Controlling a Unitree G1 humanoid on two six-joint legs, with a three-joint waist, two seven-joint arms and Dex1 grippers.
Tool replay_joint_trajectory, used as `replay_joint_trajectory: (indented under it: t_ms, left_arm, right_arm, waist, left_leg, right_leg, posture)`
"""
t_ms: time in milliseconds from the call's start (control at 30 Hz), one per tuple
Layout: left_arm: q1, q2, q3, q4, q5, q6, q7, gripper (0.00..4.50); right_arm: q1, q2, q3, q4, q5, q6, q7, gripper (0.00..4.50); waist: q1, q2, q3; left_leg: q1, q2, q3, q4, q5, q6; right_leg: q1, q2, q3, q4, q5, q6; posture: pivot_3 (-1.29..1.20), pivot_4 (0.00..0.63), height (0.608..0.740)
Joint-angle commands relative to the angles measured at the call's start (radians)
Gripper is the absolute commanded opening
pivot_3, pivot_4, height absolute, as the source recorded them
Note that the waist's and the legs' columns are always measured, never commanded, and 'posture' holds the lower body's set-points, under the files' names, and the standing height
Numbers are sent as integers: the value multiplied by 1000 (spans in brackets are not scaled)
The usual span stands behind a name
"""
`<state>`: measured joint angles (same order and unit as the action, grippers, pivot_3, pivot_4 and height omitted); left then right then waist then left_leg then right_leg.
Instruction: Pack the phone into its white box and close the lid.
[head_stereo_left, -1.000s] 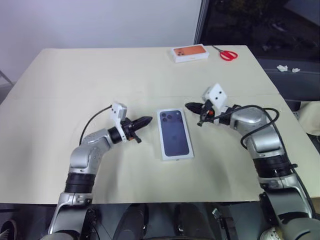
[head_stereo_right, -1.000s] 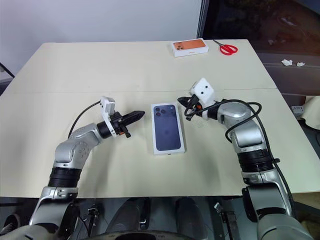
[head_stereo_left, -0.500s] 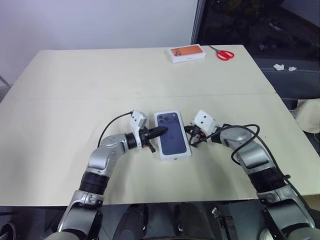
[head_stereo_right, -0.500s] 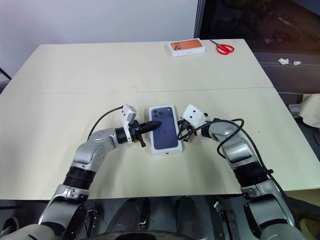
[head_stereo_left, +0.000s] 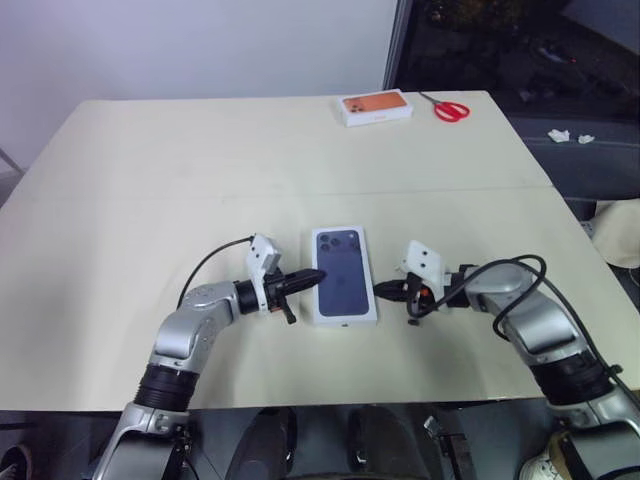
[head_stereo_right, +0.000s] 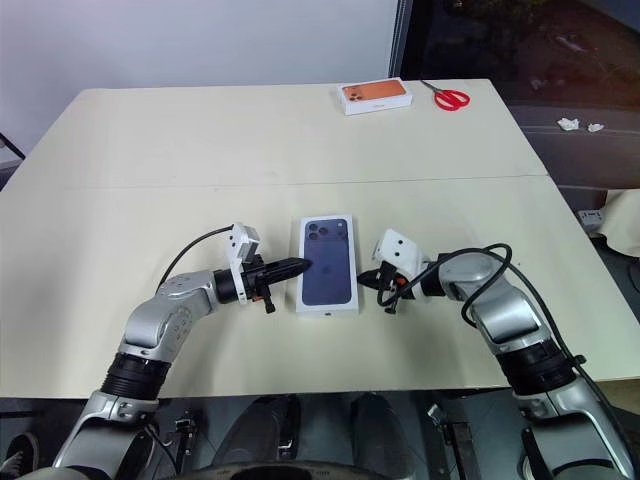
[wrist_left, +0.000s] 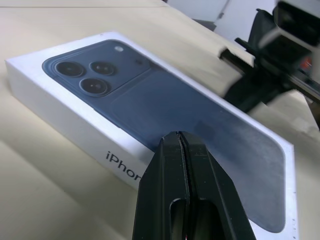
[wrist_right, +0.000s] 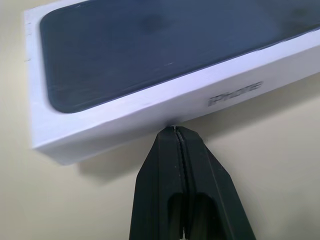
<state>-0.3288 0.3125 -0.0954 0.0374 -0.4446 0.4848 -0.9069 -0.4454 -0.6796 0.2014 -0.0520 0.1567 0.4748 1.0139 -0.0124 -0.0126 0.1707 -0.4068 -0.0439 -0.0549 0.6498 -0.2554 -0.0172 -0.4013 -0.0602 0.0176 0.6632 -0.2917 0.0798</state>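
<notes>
The lid, white with a dark blue phone printed on top, lies closed over the white box in the middle of the table. The phone itself is hidden. My left gripper is shut and empty, and its tip touches the lid's left edge. On the other side, my right gripper is also shut and empty. Its tip sits low at the foot of the lid's right wall, just above the table.
A white box with an orange top and red scissors lie at the table's far edge. A seam runs across the beige table behind the lid. The table's front edge is close to both arms.
Both shut grippers came in from either side of the box and sank lower. The left tip slid back from the lid's top to its left edge.
</notes>
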Motion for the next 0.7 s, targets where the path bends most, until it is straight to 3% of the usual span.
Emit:
replay_joint_trajectory:
  t_ms: [33,367,567,700]
  left_arm:
    - [-26,-9,10,-7,-10,-4,6,0]
    - [-51,-40,10,-1,-11,-8,20,0]
    - [-24,-31,-2,-10,-2,-1,17,0]
    - [-1,-4,2,-18,-15,30,4,0]
  right_arm:
    - [-60,-4,-51,36,-16,-65,-31,34]
    - [-65,94,-95,-57,118,32,-55,34]
    - [91,-2,38,-54,-13,-83,1,34]
    - [117,-39,43,-76,8,-79,39,34]
  waist:
    - [2,0,0]
    - [0,0,0]
    - [5,0,-1]
    - [1,-1,-1]
  left_leg:
    - [0,0,0,0,0,0]
    - [-1,0,0,0,0,0]
    - [-1,-1,0,1,0,0]
    - [5,-1,-1,0,-1,1]
  right_leg:
    - [0,0,0,0,0,0]
    - [-1,0,0,0,0,0]
    - [0,-1,-1,-1,0,0]
    - [7,-1,-1,-2,0,0]
  posture:
    - [0,150,740]
    - [0,150,740]
    - [0,150,740]
    - [0,150,740]
